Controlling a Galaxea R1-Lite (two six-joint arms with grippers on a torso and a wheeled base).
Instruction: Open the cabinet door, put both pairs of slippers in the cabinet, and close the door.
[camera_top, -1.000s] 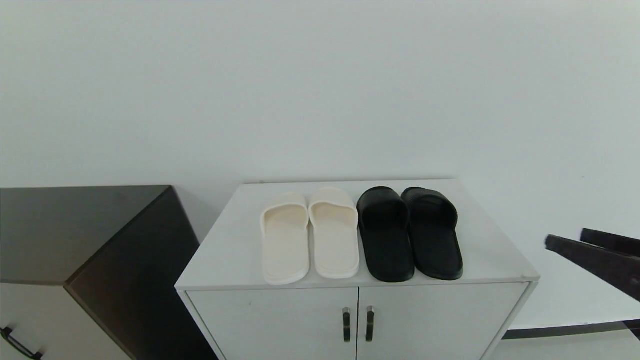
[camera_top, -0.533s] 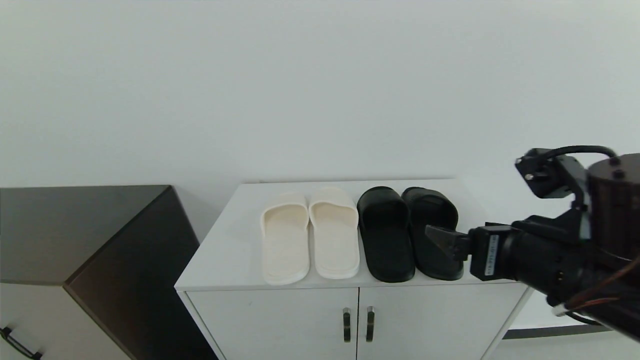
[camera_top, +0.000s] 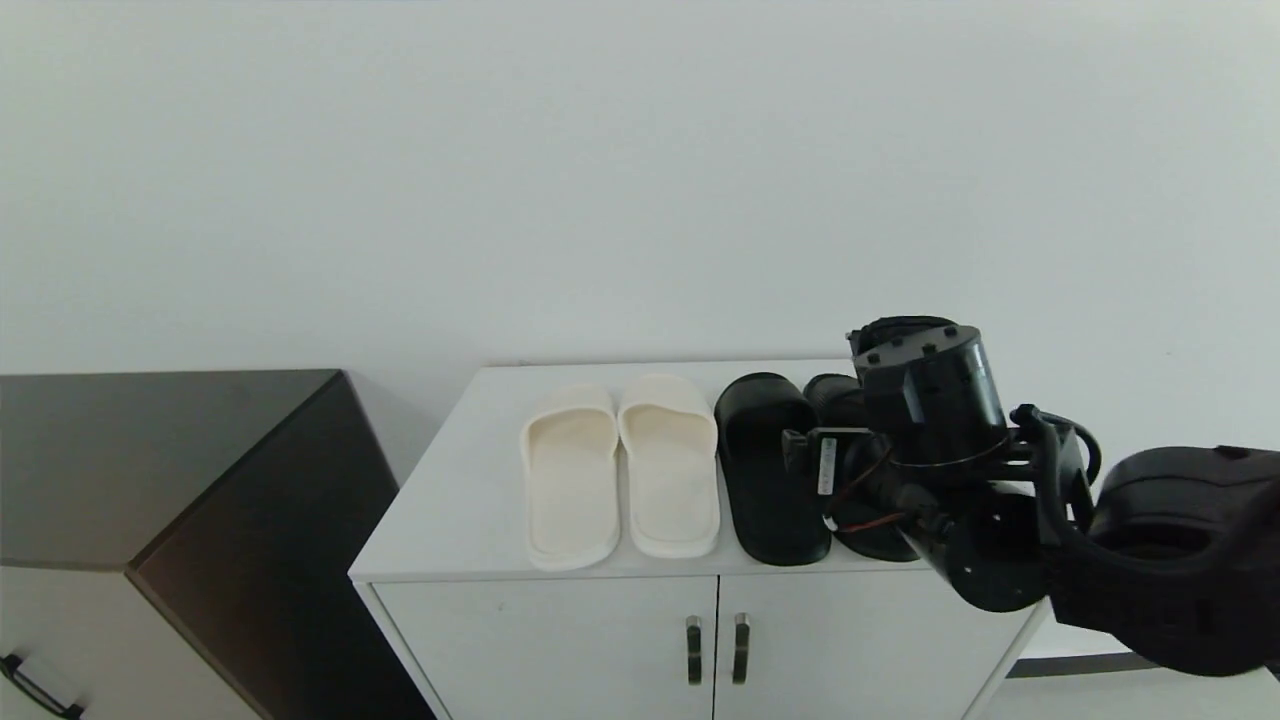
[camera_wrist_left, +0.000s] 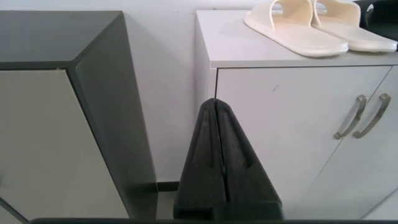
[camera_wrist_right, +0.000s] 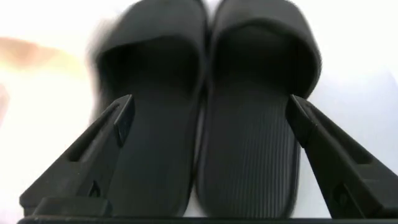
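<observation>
A white cabinet (camera_top: 460, 500) has both doors shut, with two metal handles (camera_top: 716, 648) at the middle seam. On its top lie a pair of cream slippers (camera_top: 620, 470) and, to their right, a pair of black slippers (camera_top: 770, 470). My right arm (camera_top: 930, 430) hangs over the right black slipper and hides part of it. In the right wrist view my right gripper (camera_wrist_right: 211, 155) stands open, its fingers on either side of the black slippers (camera_wrist_right: 205, 124) just ahead. My left gripper (camera_wrist_left: 219, 155) is shut and empty, low before the cabinet's left side, well left of its door handles (camera_wrist_left: 364, 117).
A dark cabinet (camera_top: 170, 470) with a black handle (camera_top: 40, 690) stands close to the left of the white one, leaving a narrow gap. A plain white wall rises behind both. The cabinet top to the left of the cream slippers (camera_wrist_left: 317, 28) is bare.
My right arm has swung in from the right edge and moved left, now over the black slippers. Both pairs of slippers and the doors have stayed put.
</observation>
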